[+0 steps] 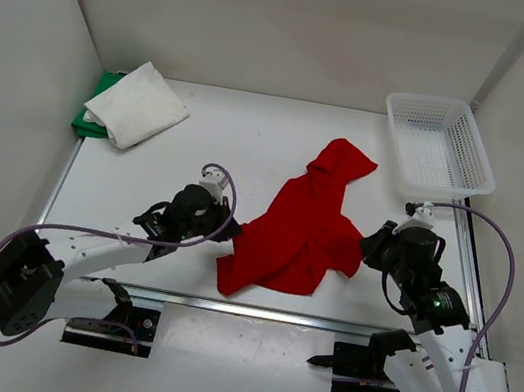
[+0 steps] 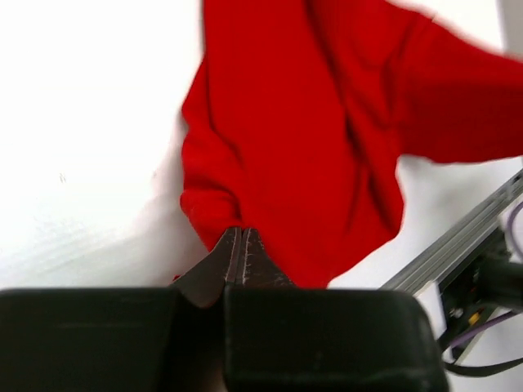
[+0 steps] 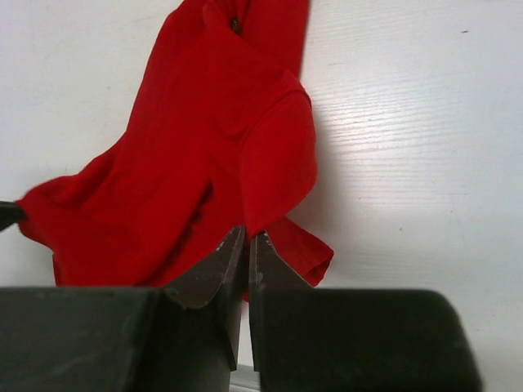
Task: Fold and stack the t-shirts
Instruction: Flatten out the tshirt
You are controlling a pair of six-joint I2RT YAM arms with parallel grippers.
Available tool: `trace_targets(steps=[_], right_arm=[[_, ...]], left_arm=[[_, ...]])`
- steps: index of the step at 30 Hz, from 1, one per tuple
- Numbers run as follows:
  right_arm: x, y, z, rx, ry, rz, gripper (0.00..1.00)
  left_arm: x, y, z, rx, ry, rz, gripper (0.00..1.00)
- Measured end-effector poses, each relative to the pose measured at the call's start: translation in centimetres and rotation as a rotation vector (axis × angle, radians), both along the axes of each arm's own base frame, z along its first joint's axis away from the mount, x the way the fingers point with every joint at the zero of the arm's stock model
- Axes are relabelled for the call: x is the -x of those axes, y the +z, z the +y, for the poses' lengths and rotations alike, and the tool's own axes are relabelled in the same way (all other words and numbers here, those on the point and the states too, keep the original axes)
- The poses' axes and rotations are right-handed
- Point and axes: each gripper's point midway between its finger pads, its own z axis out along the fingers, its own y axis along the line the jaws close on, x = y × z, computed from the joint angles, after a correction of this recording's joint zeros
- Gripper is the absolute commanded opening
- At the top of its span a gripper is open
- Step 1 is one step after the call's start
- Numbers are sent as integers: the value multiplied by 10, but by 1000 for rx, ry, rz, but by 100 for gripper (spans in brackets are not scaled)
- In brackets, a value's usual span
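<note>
The red t-shirt (image 1: pixel 302 229) lies crumpled in the middle of the table, one end reaching toward the back. My left gripper (image 1: pixel 231 235) is at its left edge, jaws shut with a fold of red cloth (image 2: pixel 270 163) pinched at the tips (image 2: pixel 242 233). At the shirt's right edge, my right gripper (image 1: pixel 366 251) is shut on a hanging fold of the same shirt (image 3: pixel 204 155), tips together (image 3: pixel 248 238). A folded white t-shirt (image 1: pixel 139 103) rests on the green t-shirt (image 1: pixel 86 116) at the back left corner.
A white mesh basket (image 1: pixel 440 146) stands at the back right corner. A metal rail (image 1: pixel 272 313) runs along the table's near edge. White walls close in the left, right and back sides.
</note>
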Motion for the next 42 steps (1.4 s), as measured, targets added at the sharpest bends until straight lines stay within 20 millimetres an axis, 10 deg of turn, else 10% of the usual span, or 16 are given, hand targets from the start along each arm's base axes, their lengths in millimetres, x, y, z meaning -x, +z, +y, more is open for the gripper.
trace_targets(steps=[6, 14, 18, 23, 33, 38, 42], right_arm=[[-4, 15, -5, 7, -2, -31, 0], [-12, 70, -4, -8, 7, -172, 0], [-18, 74, 1, -15, 31, -176, 0], [-35, 65, 8, -18, 53, -143, 0], [-72, 42, -4, -51, 22, -64, 0], [-83, 36, 1, -53, 37, -32, 0], [-83, 35, 7, -62, 58, -33, 0]], left_arm=[[-6, 49, 6, 58, 25, -66, 0], [8, 233, 31, 254, 49, -313, 1], [2, 279, 71, 283, 123, -382, 3], [-35, 244, 114, 210, 233, -297, 4], [-160, 48, 155, 28, 391, 216, 25], [-226, 41, 156, -56, 384, 181, 64], [-193, 57, 148, -48, 352, 111, 98]])
